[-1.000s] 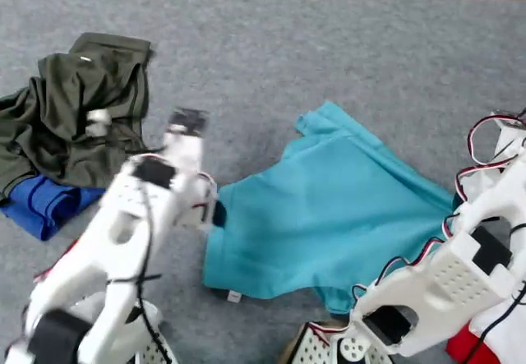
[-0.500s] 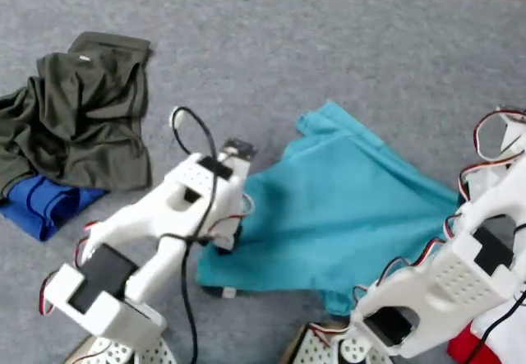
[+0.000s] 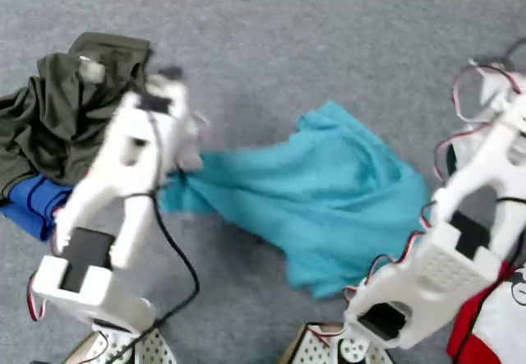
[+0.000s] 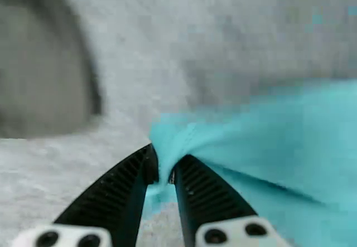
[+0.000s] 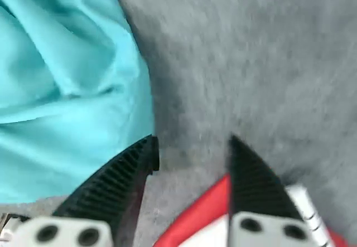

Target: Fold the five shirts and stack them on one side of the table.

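Observation:
A teal shirt (image 3: 329, 195) lies rumpled across the middle of the grey table (image 3: 288, 60). My left gripper (image 4: 163, 168) is shut on a pinched edge of the teal shirt (image 4: 268, 146), at the shirt's left end in the high view, where the left gripper (image 3: 185, 163) sits beside the dark pile. My right gripper (image 5: 192, 152) stands open over bare table at the right, just off the teal shirt's (image 5: 67, 91) edge, with a red and white shirt (image 5: 195, 219) nearer the front edge. An olive-green shirt (image 3: 78, 109) is heaped at the far left on top of a blue shirt (image 3: 37, 204).
The red and white shirt (image 3: 493, 331) lies at the front right corner beneath the right arm. The arms' bases (image 3: 329, 347) stand at the front edge. Open grey table stretches along the back.
The left arm has swung left and back, dragging the teal shirt's pinched edge toward the dark pile and stretching the shirt out. The right arm has shifted farther back along the right side.

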`<state>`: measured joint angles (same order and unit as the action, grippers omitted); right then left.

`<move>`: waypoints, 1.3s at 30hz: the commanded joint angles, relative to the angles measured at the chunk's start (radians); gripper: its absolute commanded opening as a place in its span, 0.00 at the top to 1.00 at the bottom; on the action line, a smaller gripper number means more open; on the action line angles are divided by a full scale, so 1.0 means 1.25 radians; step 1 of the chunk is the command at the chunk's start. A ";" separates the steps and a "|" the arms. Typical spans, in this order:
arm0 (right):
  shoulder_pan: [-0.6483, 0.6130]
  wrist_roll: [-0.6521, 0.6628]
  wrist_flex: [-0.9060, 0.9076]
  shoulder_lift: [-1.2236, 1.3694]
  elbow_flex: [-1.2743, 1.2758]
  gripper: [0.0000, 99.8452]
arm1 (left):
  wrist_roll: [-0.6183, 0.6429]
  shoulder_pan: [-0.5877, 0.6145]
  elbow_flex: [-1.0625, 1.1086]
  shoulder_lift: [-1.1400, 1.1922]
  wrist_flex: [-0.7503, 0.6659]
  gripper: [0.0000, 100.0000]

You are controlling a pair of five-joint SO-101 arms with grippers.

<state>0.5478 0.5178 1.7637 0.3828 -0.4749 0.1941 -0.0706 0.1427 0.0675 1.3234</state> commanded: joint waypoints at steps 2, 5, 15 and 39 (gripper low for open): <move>-0.094 0.009 0.017 -0.042 -0.033 0.75 | 0.039 0.109 -0.203 -0.003 0.072 0.98; -0.145 0.010 0.017 -0.104 0.029 0.75 | 0.039 0.156 -0.254 -0.002 0.096 0.98; -0.425 0.130 0.016 -0.431 0.506 0.75 | 0.066 0.264 -0.245 0.002 0.033 0.98; -0.731 0.194 -0.400 -0.361 0.942 0.82 | 0.061 0.279 -0.096 -0.006 -0.009 0.98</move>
<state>-0.3560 0.7894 1.3341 -0.1849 0.7572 0.2693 0.2639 0.0276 0.0783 1.2896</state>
